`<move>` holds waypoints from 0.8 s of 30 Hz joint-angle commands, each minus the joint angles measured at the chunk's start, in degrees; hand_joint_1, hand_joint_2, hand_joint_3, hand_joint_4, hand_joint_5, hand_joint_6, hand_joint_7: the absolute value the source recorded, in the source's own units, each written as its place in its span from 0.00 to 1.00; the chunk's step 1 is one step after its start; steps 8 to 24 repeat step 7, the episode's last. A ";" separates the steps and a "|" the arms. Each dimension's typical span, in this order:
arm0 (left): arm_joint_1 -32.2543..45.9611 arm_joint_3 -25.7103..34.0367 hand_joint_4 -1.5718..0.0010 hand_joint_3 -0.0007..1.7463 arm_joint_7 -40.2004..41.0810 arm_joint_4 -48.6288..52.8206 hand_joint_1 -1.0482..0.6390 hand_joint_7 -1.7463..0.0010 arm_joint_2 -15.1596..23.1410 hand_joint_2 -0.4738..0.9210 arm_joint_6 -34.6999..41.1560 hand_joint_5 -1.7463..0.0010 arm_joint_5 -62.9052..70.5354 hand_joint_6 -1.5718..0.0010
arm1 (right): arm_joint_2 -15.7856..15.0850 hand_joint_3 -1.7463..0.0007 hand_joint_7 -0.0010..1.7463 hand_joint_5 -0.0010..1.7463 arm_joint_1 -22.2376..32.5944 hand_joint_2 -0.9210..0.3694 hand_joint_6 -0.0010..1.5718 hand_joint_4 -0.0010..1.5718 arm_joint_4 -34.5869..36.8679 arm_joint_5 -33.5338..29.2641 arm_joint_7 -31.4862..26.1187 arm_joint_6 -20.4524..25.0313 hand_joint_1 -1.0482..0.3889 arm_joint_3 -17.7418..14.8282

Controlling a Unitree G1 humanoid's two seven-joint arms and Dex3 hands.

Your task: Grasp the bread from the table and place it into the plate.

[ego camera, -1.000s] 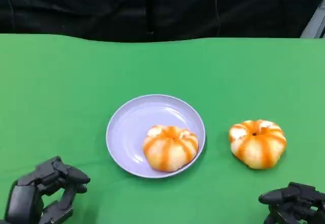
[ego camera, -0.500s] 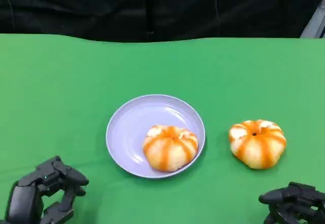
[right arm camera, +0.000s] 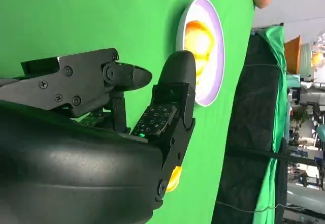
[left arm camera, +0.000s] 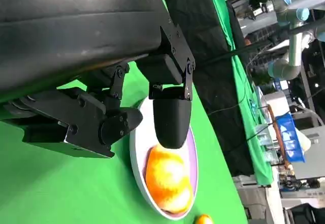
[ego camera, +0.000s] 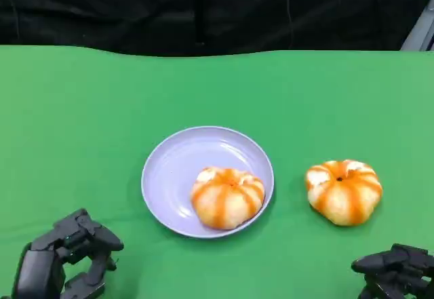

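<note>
At the lower right edge of the head view, the right robot hand (ego camera: 395,275) rests low over the green-covered bench (ego camera: 81,123), its black fingers curled loosely with nothing in them. At the lower left, the left robot hand (ego camera: 64,258) sits likewise, fingers parted and holding nothing.

Just above the right robot hand in the frame, at centre right, lies the round orange-and-white striped bread roll (ego camera: 344,191) on the bare bench. It is roughly round, with no clear long axis to line up with. The right robot hand is plainly the nearer; the left is well apart from it, across the frame.

Left of that roll, at frame centre, the pale lilac round plate (ego camera: 169,170) already carries a second striped bread roll (ego camera: 227,197) in its lower right part.
</note>
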 commanded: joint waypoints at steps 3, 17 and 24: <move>0.32 -0.14 0.51 0.41 -1.14 0.00 0.67 0.21 1.01 0.91 -0.52 0.03 -0.83 0.50 | -0.63 0.78 0.27 0.74 0.37 0.00 0.64 0.47 -0.51 0.70 0.07 0.06 0.72 -0.51; 0.36 -0.23 0.51 0.41 -1.56 -0.22 0.67 0.21 0.97 0.91 -0.36 0.03 -0.91 0.50 | -0.57 0.78 0.28 0.75 0.22 0.00 0.64 0.47 -0.52 0.43 -0.06 0.15 0.72 -0.50; 0.36 -0.23 0.51 0.41 -1.56 -0.22 0.67 0.21 0.97 0.91 -0.36 0.03 -0.91 0.50 | -0.57 0.78 0.28 0.75 0.22 0.00 0.64 0.47 -0.52 0.43 -0.06 0.15 0.72 -0.50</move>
